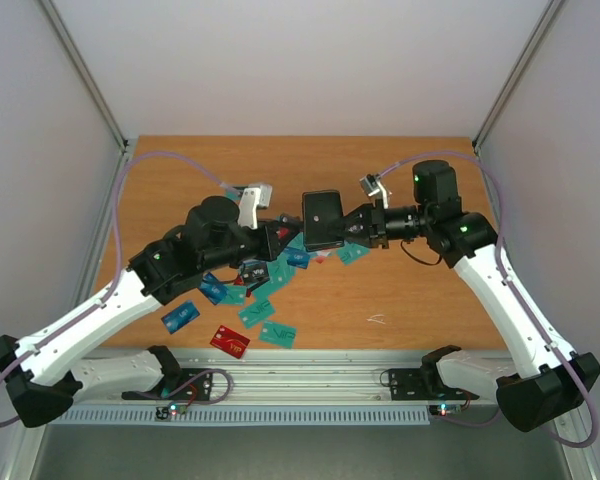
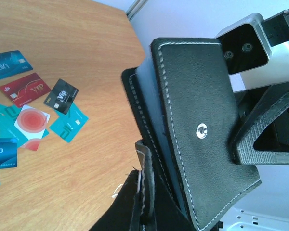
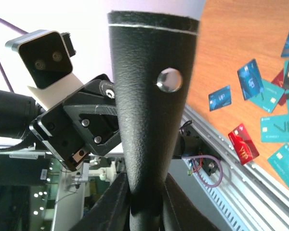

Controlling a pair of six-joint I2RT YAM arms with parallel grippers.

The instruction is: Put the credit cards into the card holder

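Top external view puts the card holder (image 1: 322, 218) off the table (image 1: 420, 300), hanging in the air over its middle, with my two arms meeting at it from either side. My right pincer (image 3: 144, 211) comes in from the right and is opening around the holder's lower end. In the right wrist view the black leather stands up out of my fingers with its snap stud (image 3: 168, 79) facing the lens.

My left pincer (image 1: 288, 238) reaches in from the left and is closed tight. In the left wrist view, what sits between its fingers looks like a stitched black edge, which I take for the holder's other flap. I cannot tell whether a card is pinched in with it. A pale blue-grey strip shows in the gap between the two leather leaves. It may be lining or a card already seated.

From the left pincer, the holder lies just ahead and to the right. Its long side runs up and away from my fingers, and its mouth opens along the edge nearest them.

The loose cards (image 1: 265, 300) are scattered flat on the table, below and on the near-left side of the holder. They lie under my left arm, so that arm is the nearer one for fetching. The right arm's job, as I judge it, is to keep the holder steady.
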